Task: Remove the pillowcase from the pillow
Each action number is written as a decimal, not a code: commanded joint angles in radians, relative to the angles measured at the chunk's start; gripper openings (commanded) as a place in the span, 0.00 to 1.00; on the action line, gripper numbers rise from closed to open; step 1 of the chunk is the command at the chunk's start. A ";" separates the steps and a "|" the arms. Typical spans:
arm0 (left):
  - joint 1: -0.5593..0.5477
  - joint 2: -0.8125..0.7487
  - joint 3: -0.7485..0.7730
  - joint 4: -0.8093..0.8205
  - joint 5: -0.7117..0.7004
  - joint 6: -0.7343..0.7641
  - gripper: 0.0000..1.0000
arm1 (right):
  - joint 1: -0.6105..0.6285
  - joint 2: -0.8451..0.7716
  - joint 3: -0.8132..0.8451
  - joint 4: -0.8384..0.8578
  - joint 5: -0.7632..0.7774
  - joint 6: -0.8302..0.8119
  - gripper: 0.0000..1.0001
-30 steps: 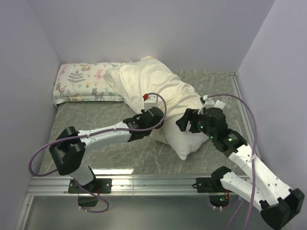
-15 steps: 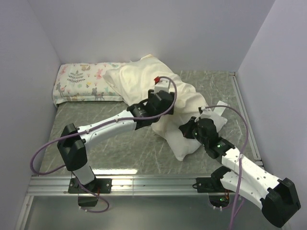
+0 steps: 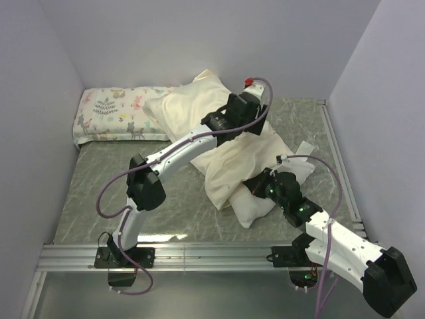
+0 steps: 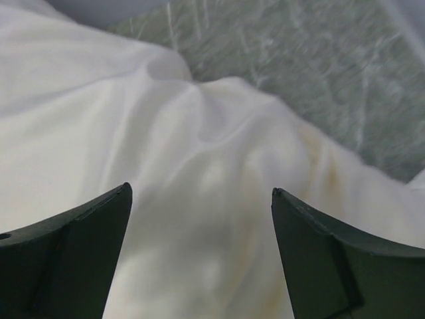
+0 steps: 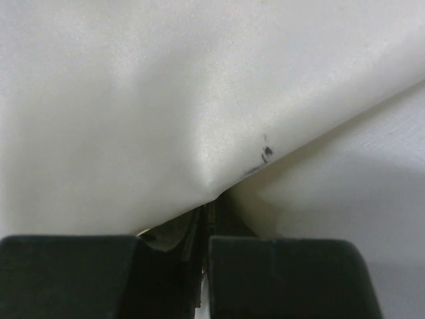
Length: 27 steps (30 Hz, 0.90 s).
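Across the grey marbled desk [image 3: 86,179], the pillow [image 3: 302,167] lies slantwise from the far middle toward the near right. Most of it is sheathed in the cream pillowcase [image 3: 192,100], and only its white near-right end shows bare beyond the bunched hem. The left tool [image 4: 200,193] hovers above the far half of the pillowcase, its fingers spread wide with nothing between them and rumpled cream cloth below. The right tool [image 5: 204,240] sits low at the near end, its fingers pressed together on a thin fold of the glossy pillowcase, just where the hem meets the bare pillow. A small printed pillow [image 3: 113,113] with animals and leaves rests along the far left, its right end touching the pillowcase.
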 commanded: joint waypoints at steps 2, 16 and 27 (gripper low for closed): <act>0.078 -0.023 -0.029 -0.030 0.114 0.085 0.92 | 0.004 0.010 -0.018 -0.104 0.003 0.004 0.00; 0.104 0.033 -0.005 0.034 0.315 0.209 0.92 | 0.004 0.044 0.013 -0.104 0.016 0.001 0.00; 0.105 0.056 0.020 0.048 0.126 0.223 0.00 | -0.006 0.020 0.068 -0.162 0.046 -0.013 0.00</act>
